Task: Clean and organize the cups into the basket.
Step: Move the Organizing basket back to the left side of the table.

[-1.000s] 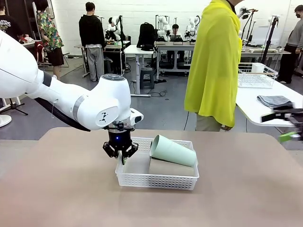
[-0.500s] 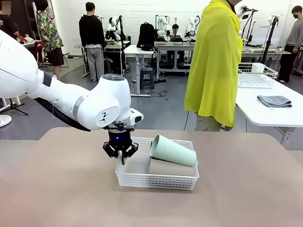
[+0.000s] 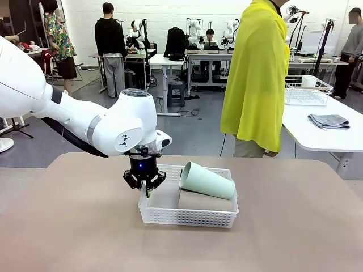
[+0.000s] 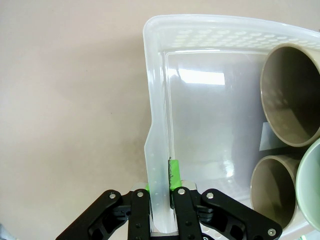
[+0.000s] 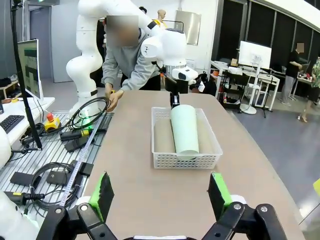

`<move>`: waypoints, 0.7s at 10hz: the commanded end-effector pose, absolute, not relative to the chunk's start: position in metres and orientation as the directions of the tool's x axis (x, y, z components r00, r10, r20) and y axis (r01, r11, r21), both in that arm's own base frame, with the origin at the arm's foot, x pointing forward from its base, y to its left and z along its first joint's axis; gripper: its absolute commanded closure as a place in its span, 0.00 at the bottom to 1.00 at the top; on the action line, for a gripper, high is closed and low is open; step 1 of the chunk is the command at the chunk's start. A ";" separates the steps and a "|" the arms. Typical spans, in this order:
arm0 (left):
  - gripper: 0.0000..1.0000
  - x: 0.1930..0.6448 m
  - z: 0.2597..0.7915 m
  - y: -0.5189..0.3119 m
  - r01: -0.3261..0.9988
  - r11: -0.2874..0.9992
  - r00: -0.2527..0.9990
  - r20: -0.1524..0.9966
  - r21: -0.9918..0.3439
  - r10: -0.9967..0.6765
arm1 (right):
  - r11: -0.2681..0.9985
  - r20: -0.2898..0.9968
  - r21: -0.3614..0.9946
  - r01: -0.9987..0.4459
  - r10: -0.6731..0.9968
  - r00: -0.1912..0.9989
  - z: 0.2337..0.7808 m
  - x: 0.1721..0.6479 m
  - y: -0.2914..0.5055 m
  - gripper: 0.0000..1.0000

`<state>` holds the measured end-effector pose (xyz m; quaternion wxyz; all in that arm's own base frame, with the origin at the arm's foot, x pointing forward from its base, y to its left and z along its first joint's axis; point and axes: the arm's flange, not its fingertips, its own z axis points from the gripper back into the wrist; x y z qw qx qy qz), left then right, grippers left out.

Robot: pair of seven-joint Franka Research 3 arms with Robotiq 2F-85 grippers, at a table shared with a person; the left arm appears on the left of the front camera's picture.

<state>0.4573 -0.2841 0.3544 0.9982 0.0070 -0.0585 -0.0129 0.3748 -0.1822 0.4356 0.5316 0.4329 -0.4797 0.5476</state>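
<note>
The white basket [image 3: 187,218] sits mid-table. A pale mint cup [image 3: 207,180] lies on its side on top of a taupe-brown cup [image 3: 204,201] inside it. My left gripper [image 3: 146,190] points down at the basket's left end. In the left wrist view the left gripper [image 4: 161,187] is shut on the basket's end wall [image 4: 155,125], one green pad inside it. Past it show two brown cup mouths [image 4: 292,95] [image 4: 272,187] and the mint cup's rim [image 4: 311,185]. My right gripper [image 5: 161,195] stands open, apart from the basket [image 5: 185,160], nothing between its fingers.
A person in a yellow cape [image 3: 255,79] stands at the table's far side. A side table at the right holds a wire rack [image 3: 306,90] and a folded grey cloth [image 3: 329,120]. In the right wrist view, cables [image 5: 87,117] lie beside the table.
The right gripper stood at the right edge of the front view a second ago and has since drawn out of it. The left gripper and basket have not moved.
</note>
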 end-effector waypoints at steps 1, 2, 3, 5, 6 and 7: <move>1.00 0.457 0.356 -0.285 0.026 0.999 0.993 0.119 0.019 -0.028 | 0.040 0.986 -0.053 -0.998 0.163 -0.045 0.435 0.370 -0.181 0.00; 1.00 0.457 0.356 -0.285 0.026 0.999 0.993 0.119 0.019 -0.028 | 0.040 0.986 -0.053 -0.998 0.163 -0.045 0.435 0.370 -0.181 0.00; 1.00 0.457 0.356 -0.285 0.026 0.999 0.993 0.119 0.019 -0.028 | 0.040 0.986 -0.053 -0.998 0.163 -0.045 0.435 0.370 -0.181 0.00; 1.00 0.457 0.356 -0.285 0.026 0.999 0.993 0.119 0.019 -0.028 | 0.040 0.986 -0.053 -0.998 0.163 -0.045 0.435 0.370 -0.181 0.00; 1.00 0.457 0.356 -0.285 0.026 0.999 0.993 0.119 0.019 -0.028 | 0.040 0.986 -0.053 -0.998 0.163 -0.045 0.435 0.370 -0.181 0.00; 1.00 0.457 0.356 -0.285 0.026 0.999 0.993 0.119 0.019 -0.028 | 0.040 0.986 -0.053 -0.998 0.163 -0.045 0.435 0.370 -0.181 0.00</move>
